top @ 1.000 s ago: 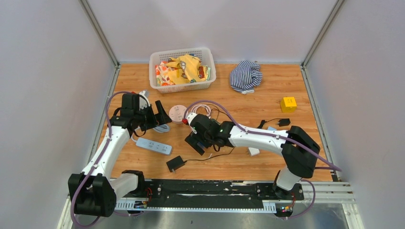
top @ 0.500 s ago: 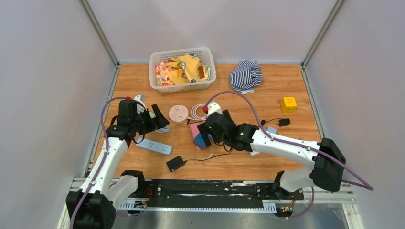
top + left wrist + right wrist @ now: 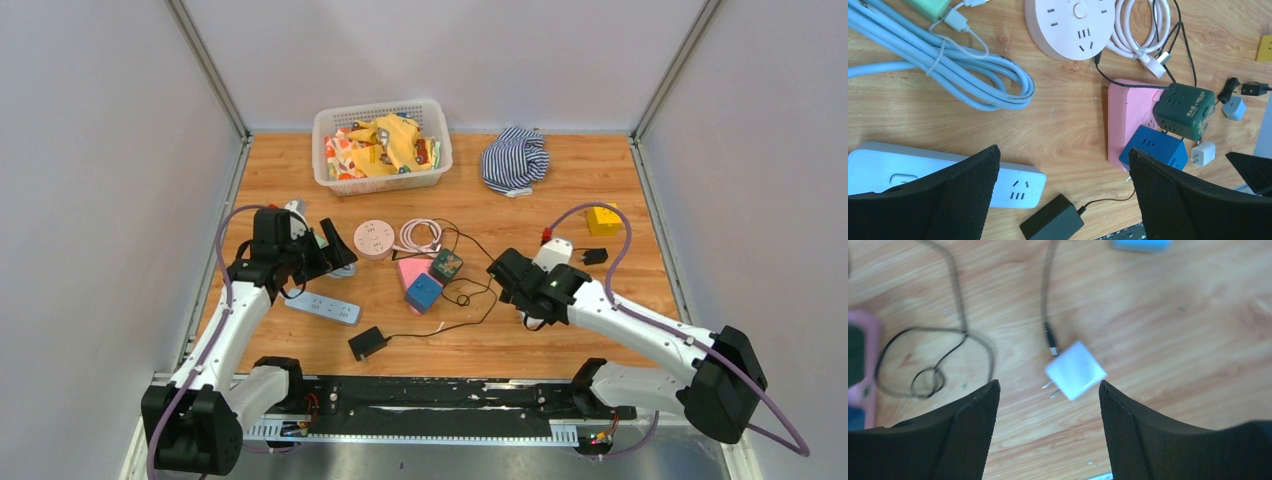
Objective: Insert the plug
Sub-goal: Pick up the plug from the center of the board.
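Wood-grain table [image 3: 560, 200], grey walls all round. Nearest the arm bases a black adapter [image 3: 368, 343] lies at 7 o'clock, with a white power strip [image 3: 322, 308] just beyond it. Here's the left gripper [image 3: 1064, 150]: jaws spread wide, nothing in them, hanging above the light-blue cable beyond that strip. Over to 4 o'clock and the right gripper [image 3: 1048, 385] is also spread, empty, and there's the white plug [image 3: 1075, 370] flat on the wood in the gap just ahead of its fingertips, prongs pointing back at the claw, neither finger touching it. At table centre sits a pink socket block [image 3: 408, 270] carrying a blue cube [image 3: 424, 291] and a green cube [image 3: 446, 265], with thin black cord looped beside them. Past that come a round pink socket [image 3: 373, 239] and a coiled white cable [image 3: 418, 237]. Far back at 11 o'clock the white basket [image 3: 385, 182] is packed with yellow and patterned packets [image 3: 395, 140]; a striped cloth [image 3: 515, 158] lies at 1 o'clock.
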### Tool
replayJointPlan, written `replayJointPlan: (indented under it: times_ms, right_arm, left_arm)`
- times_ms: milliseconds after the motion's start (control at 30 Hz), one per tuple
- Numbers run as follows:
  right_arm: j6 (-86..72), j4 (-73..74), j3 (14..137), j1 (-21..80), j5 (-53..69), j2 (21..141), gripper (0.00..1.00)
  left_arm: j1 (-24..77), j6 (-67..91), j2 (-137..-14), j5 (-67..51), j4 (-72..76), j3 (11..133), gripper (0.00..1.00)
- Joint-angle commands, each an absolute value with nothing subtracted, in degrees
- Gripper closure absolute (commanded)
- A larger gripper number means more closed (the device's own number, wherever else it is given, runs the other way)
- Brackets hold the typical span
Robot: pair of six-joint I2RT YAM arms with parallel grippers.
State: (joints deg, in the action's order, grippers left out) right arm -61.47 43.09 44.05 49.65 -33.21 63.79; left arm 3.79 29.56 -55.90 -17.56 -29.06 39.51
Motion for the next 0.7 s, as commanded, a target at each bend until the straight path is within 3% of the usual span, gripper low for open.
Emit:
replayJointPlan:
  times_ms: [0,233,667]
  right_arm:
    - [-81.5,58.9,44.0,44.5,-34.3,64.7,0.26]
    - [-89.8,62.7,43.6,41.7,-32.7,68.5,0.25]
    - [-90.7,53.1,38.9,39.9,-30.3,68.1,0.26]
  left_arm:
    - [3.7,30.1,-56.6,-20.2,-27.6,38.9,0.0]
    - [3.8,30.0,-56.4,-20.9,-27.8,39.2,0.0]
    - [3.7,28.7,-56.9,-21.3,-29.8,40.7,0.0]
